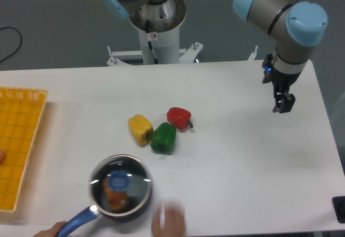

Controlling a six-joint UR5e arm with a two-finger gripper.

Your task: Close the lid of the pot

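The pot [121, 189], a small dark saucepan, stands near the table's front edge at the lower left, with its blue handle [77, 226] pointing to the lower left. The pot lid [119, 183] lies flat on the pot, clear glass with a blue centre knob [117, 181], and an orange food item shows through it. My gripper [283, 105] hangs far off at the upper right, above the table's right side. It points down, looks open and holds nothing.
A person's hand [49, 229] is at the pot handle and a second, blurred hand [168, 221] is just right of the pot. Yellow [140, 129], green [163, 138] and red [179, 118] peppers lie mid-table. A yellow mesh basket [16, 140] sits at the left edge.
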